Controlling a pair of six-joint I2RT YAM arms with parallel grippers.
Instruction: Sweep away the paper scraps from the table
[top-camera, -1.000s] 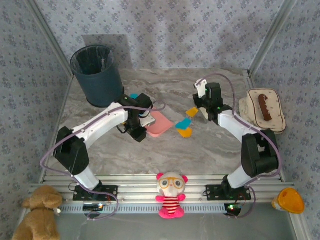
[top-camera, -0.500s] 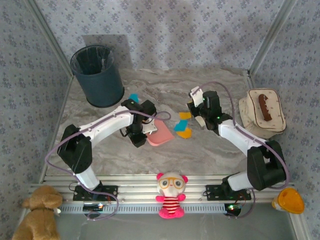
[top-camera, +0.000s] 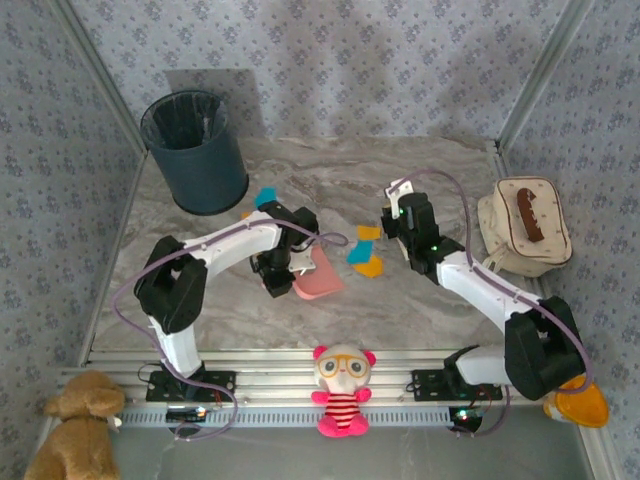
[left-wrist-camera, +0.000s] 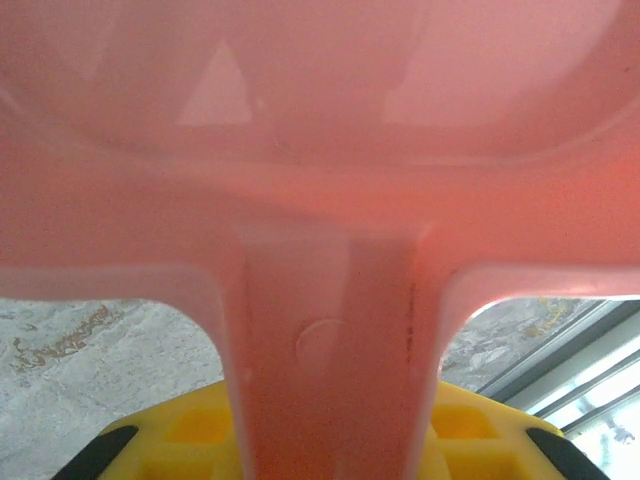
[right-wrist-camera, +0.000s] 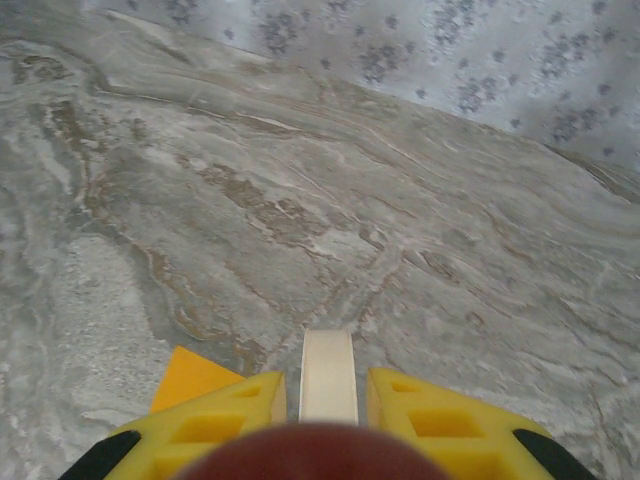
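Left pincer (top-camera: 283, 272) is gripping the pink dustpan (top-camera: 322, 281) at centre frame, right pincer (right-wrist-camera: 326, 392) clamping a cream handle (right-wrist-camera: 327, 355) beside paper scraps (top-camera: 366, 256).

We count three paper scraps (top-camera: 369, 267) lying flat just right of the frame's centre, two orange and one cyan, bunched together. Another cyan scrap (top-camera: 265, 197) lies up-left of centre. All rest on the grey-veined marble table (top-camera: 420, 305).

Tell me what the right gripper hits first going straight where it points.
Most likely the bare table, short of the wall; the right gripper, shut on a cream handle, angles down.
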